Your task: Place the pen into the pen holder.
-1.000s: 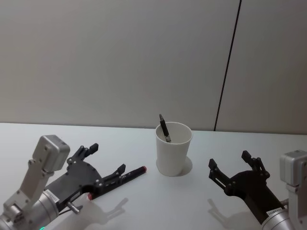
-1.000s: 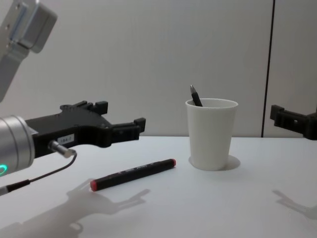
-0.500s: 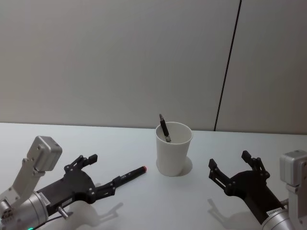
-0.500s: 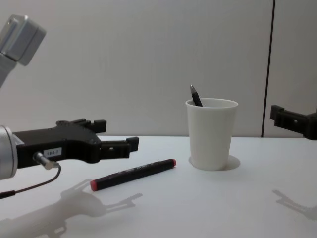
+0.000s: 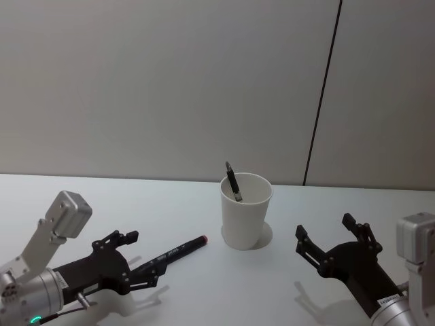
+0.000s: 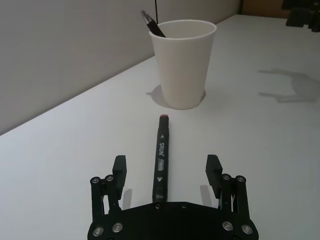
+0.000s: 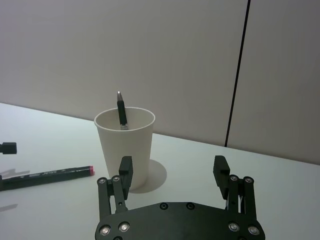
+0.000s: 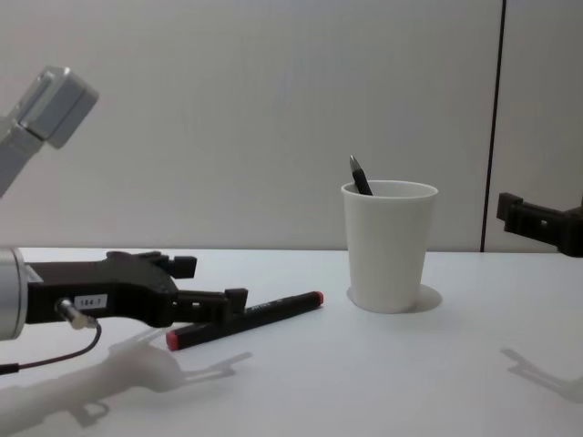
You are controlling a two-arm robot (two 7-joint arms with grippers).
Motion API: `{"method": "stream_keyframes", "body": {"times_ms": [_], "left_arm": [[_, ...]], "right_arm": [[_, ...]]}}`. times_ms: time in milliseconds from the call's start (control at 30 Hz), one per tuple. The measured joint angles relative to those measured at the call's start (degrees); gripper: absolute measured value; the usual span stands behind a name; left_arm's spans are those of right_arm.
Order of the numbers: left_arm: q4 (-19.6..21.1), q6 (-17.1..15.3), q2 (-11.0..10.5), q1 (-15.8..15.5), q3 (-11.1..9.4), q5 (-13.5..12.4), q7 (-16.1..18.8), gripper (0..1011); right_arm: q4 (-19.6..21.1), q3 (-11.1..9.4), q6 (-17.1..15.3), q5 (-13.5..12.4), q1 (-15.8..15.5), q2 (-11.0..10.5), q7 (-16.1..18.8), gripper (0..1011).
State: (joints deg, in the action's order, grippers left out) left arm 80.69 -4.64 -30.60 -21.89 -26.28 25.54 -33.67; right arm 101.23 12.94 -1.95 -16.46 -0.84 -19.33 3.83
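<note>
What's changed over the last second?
The left gripper lowered toward the table, open, its fingers now straddling the pen at its near end without gripping. The pen, the pen holder with a black pen inside, and the open right gripper stayed put.

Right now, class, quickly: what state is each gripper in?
Left gripper: open, straddling the pen, not gripping it.
Right gripper: open, holding nothing.

"SRUN" along the pen (image 6: 161,155)
</note>
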Motion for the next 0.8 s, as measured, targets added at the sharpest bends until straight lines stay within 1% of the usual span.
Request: {"method": "stream_keyframes", "body": {"times_ms": [367, 800], "left_arm": [[-5.2, -1.6, 0.0, -3.7, -2.1, 0.4, -3.9, 1000], [-8.8, -2.6, 0.3, -6.4, -4.0, 0.3, -5.9, 1000]], "right_arm": [[0.0, 0.0, 0.0, 0.0, 0.0, 0.0, 0.0, 1001], [0.0, 0.0, 0.0, 0.0, 0.0, 0.0, 0.0, 1001]]}}
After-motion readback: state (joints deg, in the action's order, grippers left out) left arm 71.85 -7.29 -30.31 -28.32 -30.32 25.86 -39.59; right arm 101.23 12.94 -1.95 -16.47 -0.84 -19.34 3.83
